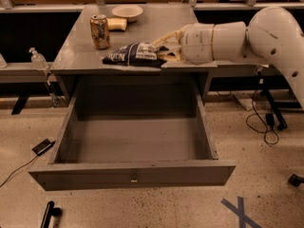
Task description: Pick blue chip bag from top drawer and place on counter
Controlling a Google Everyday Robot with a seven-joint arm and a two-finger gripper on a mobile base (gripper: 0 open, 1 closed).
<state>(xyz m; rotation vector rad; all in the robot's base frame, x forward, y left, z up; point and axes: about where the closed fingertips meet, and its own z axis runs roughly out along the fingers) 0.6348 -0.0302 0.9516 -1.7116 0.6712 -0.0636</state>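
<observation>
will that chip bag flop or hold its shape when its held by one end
Probably light: the chip bag juts out sideways from the gripper, over the front edge of the counter, barely sagging. Its crinkled foil likely bends easily and could slip from the jaws. Flat, so it shouldn't roll once set down.

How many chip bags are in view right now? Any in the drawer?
1. The blue chip bag is over the front edge of the counter, in the gripper, which reaches in from the right. None shows in the open top drawer.
</observation>
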